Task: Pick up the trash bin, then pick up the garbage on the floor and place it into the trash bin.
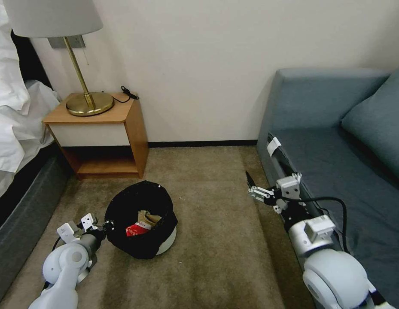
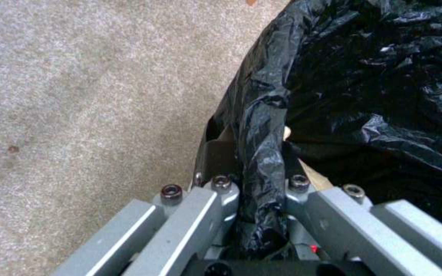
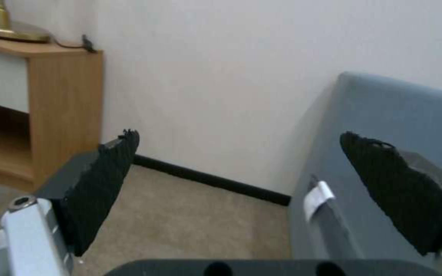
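Now trash bin [image 1: 141, 223] tilted, mouth up.

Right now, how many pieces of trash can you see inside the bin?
2: a red-white packet and a brown paper bag beside it, low in the bin. The black liner may hide more.

place: bedroom | signs: bed [image 1: 10, 128], nightstand [image 1: 100, 133], brass lamp [image 1: 79, 64], sofa [image 1: 336, 163], carpet [image 1: 216, 223]

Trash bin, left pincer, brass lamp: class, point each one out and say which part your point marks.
trash bin [image 1: 165, 244], head view: white wall below the black bag.
left pincer [image 1: 105, 225], head view: fingertips clamped on the bin's rim.
brass lamp [image 1: 89, 104], head view: round base on the nightstand.
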Tool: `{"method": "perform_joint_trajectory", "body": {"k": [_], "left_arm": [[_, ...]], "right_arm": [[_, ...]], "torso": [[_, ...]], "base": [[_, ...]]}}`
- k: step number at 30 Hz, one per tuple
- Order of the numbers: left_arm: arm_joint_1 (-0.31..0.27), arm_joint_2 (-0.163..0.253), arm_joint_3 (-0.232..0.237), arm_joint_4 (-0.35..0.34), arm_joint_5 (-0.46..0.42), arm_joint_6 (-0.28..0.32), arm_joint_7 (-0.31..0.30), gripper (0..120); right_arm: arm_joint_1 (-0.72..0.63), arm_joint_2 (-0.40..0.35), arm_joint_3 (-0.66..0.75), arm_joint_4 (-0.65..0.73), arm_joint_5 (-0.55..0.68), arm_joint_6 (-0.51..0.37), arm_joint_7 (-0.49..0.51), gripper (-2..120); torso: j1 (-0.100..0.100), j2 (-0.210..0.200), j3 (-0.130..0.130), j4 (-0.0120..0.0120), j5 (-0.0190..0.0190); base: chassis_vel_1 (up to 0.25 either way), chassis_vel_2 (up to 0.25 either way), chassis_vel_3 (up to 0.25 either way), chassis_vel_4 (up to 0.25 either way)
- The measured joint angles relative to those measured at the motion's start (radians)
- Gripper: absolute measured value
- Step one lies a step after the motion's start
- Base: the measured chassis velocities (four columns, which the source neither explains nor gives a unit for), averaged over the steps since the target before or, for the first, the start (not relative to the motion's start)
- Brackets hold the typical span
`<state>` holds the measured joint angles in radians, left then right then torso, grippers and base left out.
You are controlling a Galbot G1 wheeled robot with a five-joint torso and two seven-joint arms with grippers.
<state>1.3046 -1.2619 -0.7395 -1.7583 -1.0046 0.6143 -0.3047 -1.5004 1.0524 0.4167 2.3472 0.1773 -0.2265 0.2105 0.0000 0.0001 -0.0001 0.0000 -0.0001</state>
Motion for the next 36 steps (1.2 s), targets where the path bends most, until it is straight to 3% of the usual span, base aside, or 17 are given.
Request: {"method": "perform_joint_trajectory", "body": {"k": [8,11,13,16,18,26,29,32,33,35,36], "left_arm": [[0.002,0.006,0.003,0.008,0.005,-0.007,0.022,4],[0.003,0.007,0.005,0.009,0.006,-0.009,0.032,11],[0.005,0.012,0.008,0.011,0.016,-0.014,0.053,23],[0.007,0.016,0.009,0.010,0.034,-0.025,0.082,30],[0.009,0.022,0.010,0.001,0.062,-0.055,0.138,41],[0.029,0.030,0.009,-0.038,0.104,-0.086,0.200,65],[0.046,0.026,-0.002,-0.052,0.164,-0.115,0.243,80],[0.055,0.025,-0.008,-0.055,0.200,-0.138,0.262,86],[0.070,0.025,-0.015,-0.066,0.250,-0.173,0.290,94],[0.075,0.025,-0.018,-0.072,0.269,-0.186,0.299,97],[0.086,0.024,-0.026,-0.085,0.316,-0.221,0.317,99]], "right_arm": [[-0.084,0.042,0.052,0.029,-0.044,0.026,-0.022,100],[-0.098,0.050,0.064,0.035,-0.047,0.032,-0.026,100],[-0.112,0.062,0.075,0.043,-0.051,0.037,-0.028,100],[-0.118,0.068,0.079,0.045,-0.054,0.038,-0.031,100],[-0.131,0.081,0.084,0.045,-0.060,0.045,-0.034,100],[-0.154,0.090,0.093,0.046,-0.064,0.054,-0.036,100],[-0.158,0.089,0.101,0.046,-0.061,0.058,-0.036,100],[-0.159,0.088,0.104,0.046,-0.060,0.060,-0.037,100],[-0.163,0.090,0.109,0.047,-0.060,0.061,-0.038,100],[-0.165,0.093,0.111,0.049,-0.060,0.062,-0.039,100],[-0.169,0.100,0.115,0.053,-0.063,0.063,-0.040,100]], "torso": [[0.000,0.000,0.000,0.0000,0.0001],[0.000,0.000,0.000,0.0000,0.0001],[0.000,0.000,0.000,-0.0001,0.0000],[0.000,0.000,0.000,0.0000,0.0000],[0.000,0.000,0.000,-0.0001,0.0001],[0.000,0.000,0.000,0.0000,0.0001],[0.000,0.000,0.000,0.0000,0.0001],[0.000,0.000,0.000,0.0000,0.0000],[0.000,0.000,0.000,0.0001,0.0000],[0.000,0.000,0.000,0.0001,0.0000],[0.000,0.000,0.000,0.0000,0.0000]], "base": [[0.000,0.000,0.000,0.000],[0.000,0.000,0.000,0.000],[0.000,0.000,0.000,0.000],[0.000,0.000,0.000,0.000],[0.000,0.000,0.000,0.000],[0.000,0.000,0.000,0.000],[0.000,0.000,0.000,0.000],[0.000,0.000,0.000,0.000],[0.000,0.000,0.000,0.000],[0.000,0.000,0.000,0.000],[0.000,0.000,0.000,0.000]]}}
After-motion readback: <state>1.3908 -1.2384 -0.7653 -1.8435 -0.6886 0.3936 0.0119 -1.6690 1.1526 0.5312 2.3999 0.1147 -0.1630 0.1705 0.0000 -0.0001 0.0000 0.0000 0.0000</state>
